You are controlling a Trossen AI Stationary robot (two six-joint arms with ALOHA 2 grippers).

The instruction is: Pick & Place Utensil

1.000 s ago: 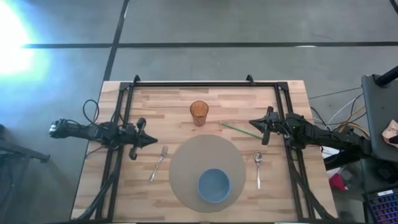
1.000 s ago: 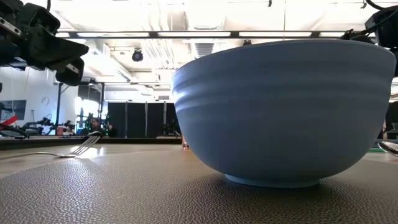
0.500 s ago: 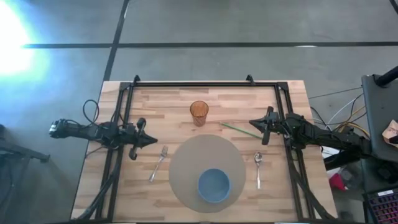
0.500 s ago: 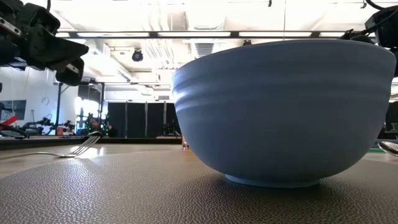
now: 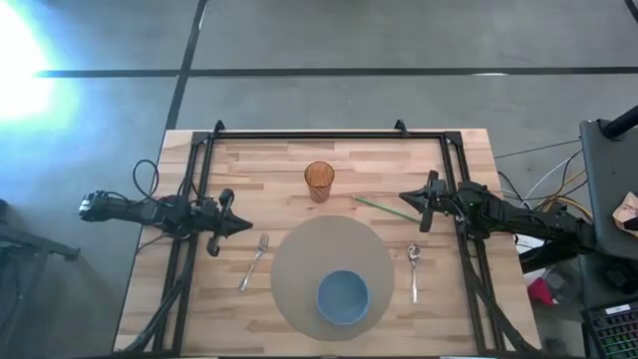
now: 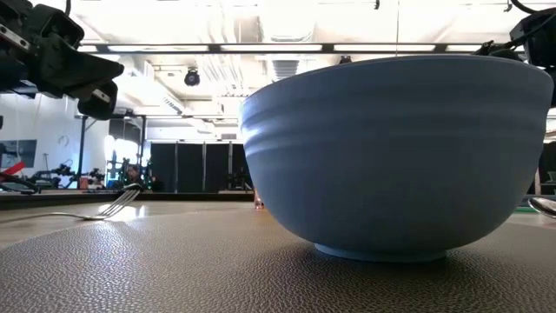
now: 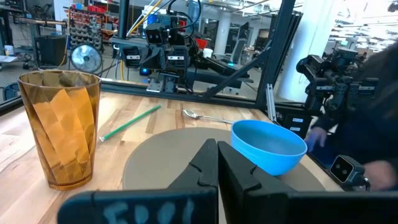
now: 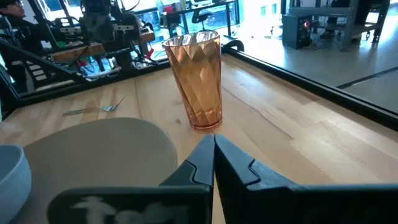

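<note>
Amber cup [image 5: 319, 180] behind round mat [image 5: 299, 259], blue bowl [image 5: 343, 297] on mat, green straw [image 5: 377, 207], fork [image 5: 255, 261] left, spoon [image 5: 414, 269] right, left gripper [image 5: 242, 226] and right gripper [image 5: 405, 198] hovering, fingers closed, empty

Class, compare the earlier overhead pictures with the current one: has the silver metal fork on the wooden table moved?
No. The silver metal fork lies in the same spot, between the left gripper and the round grey placemat, at the same angle.

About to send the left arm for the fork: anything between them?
Nothing visible. The left gripper, shut, hovers just beside the fork, with only bare table between them; the cup stands off to the side.
</note>
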